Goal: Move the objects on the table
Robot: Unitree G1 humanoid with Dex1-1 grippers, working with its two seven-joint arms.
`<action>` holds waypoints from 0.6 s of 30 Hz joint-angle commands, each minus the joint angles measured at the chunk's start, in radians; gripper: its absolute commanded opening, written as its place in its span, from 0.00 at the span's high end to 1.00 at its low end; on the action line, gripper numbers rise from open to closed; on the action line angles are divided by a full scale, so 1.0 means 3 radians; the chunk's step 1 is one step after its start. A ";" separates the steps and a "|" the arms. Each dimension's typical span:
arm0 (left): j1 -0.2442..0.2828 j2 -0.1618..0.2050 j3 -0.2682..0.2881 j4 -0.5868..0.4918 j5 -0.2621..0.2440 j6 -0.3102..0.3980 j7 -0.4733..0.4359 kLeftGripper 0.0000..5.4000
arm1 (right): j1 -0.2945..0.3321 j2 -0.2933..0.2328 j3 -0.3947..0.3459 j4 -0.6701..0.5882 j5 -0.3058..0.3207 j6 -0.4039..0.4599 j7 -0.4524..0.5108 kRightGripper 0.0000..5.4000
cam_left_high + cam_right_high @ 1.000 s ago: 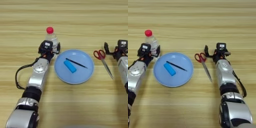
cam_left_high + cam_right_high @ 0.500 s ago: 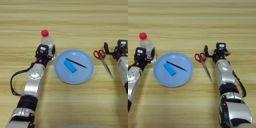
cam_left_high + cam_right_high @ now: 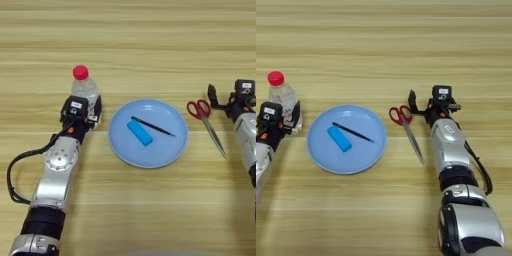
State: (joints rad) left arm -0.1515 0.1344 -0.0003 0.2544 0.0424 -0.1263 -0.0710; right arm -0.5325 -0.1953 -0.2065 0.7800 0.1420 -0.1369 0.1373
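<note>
1. Standing upright at the table's (image 3: pixel 150 40) left, the bottle (image 3: pixel 84 89) sits between the left gripper's (image 3: pixel 81 109) fingers, which are opening around its lower body.
2. Right of it, a blue plate (image 3: pixel 170 150) carries the light-blue block (image 3: pixel 139 133) and thin black stick (image 3: pixel 152 126), both angled far-left to near-right.
3. Further right lie red-handled scissors (image 3: pixel 407 127), just beside the right gripper (image 3: pixel 423 106), whose fingers are wide apart.

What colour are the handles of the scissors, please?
Red; the scissors show best in the right eye view.
</note>
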 commanded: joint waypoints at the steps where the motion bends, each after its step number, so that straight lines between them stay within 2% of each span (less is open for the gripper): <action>1: 0.0039 0.0013 -0.0032 0.0156 0.0069 0.0117 0.0011 0.30 | -0.0027 -0.0010 0.0006 -0.0041 -0.0006 0.0059 -0.0015 0.00; 5: 0.0026 0.0012 -0.0025 0.0178 0.0048 0.0123 0.0028 0.20 | -0.0023 -0.0012 0.0010 -0.0043 -0.0007 0.0059 -0.0010 0.00; 18: -0.0069 -0.0024 -0.0024 0.0160 0.0014 0.0078 0.0048 0.00 | -0.0023 -0.0014 0.0014 -0.0036 -0.0009 0.0053 -0.0008 0.00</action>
State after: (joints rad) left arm -0.1557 0.1312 -0.0089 0.3055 0.0421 -0.1032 -0.0607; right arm -0.5325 -0.1953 -0.2043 0.7799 0.1419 -0.1369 0.1379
